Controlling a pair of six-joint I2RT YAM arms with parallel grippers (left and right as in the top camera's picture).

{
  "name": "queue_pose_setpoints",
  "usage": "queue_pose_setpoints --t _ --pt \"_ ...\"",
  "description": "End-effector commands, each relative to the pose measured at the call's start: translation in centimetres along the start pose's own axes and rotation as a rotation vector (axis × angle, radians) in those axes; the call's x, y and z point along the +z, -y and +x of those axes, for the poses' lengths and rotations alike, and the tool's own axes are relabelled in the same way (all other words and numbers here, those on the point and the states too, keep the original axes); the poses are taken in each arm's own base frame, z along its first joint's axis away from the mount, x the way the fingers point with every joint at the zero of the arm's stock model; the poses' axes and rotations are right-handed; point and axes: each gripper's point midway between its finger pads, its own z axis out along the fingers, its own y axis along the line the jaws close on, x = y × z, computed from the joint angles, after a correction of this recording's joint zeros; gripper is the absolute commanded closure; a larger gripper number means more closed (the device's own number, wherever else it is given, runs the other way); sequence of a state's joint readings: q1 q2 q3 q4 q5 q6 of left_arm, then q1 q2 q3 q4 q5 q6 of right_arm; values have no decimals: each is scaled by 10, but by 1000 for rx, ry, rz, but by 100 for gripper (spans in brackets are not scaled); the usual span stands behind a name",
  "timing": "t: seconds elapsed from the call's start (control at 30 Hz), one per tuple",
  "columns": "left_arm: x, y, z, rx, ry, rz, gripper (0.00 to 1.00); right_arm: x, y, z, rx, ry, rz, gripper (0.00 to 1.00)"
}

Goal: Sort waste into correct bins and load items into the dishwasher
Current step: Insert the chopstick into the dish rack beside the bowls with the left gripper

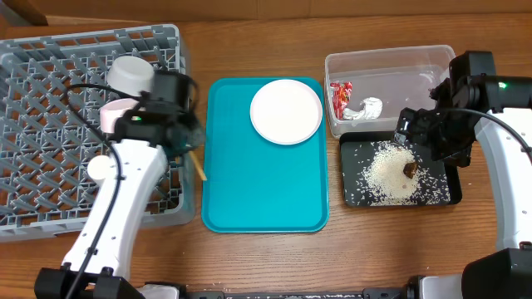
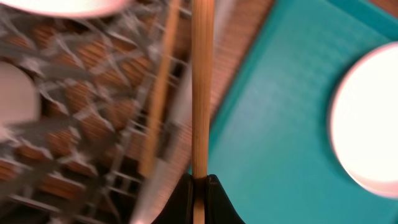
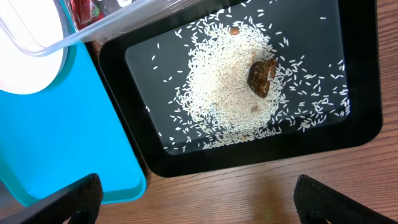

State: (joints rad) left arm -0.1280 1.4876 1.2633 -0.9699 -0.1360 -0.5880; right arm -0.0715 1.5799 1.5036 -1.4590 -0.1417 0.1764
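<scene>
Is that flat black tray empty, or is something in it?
Not empty. The black tray holds a spread pile of white rice grains, with a small brown food bit on the rice.

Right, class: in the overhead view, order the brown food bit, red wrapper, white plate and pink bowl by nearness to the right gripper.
1. brown food bit, black tray, beside the right gripper
2. red wrapper, clear tub
3. white plate, teal tray
4. pink bowl, grey rack, far left
</scene>
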Motion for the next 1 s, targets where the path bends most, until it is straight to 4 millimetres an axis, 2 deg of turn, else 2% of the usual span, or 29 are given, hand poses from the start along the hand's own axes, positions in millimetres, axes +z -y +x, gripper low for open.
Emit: queue_pose_setpoints --t 0.0,0.23,0.3,0.33,0.43,0.47,0.67,0.8,0.97 --pt "6 -19 -22 87 34 -38 96 -10 -1 -4 0 40 -4 0" --pt "23 -25 -37 154 52 -57 93 -10 -1 -3 0 36 -3 0" --pt "27 -26 -36 157 40 -62 83 -10 -1 -3 0 34 -2 0" --pt "30 -27 -35 158 31 -65 69 -10 0 -3 1 32 -1 0" --pt "34 -28 -32 160 12 -73 45 -10 0 -2 1 32 -1 0" --pt "34 -28 -31 161 11 -73 43 -10 0 -2 1 32 -1 0" --pt "34 -19 -25 161 -18 -17 47 -10 0 -2 1 30 -1 0" --pt "34 -21 -21 163 -35 -23 50 -10 0 -2 1 29 0 0" --pt "34 -21 -22 163 -32 -26 60 -10 0 -2 2 29 0 0"
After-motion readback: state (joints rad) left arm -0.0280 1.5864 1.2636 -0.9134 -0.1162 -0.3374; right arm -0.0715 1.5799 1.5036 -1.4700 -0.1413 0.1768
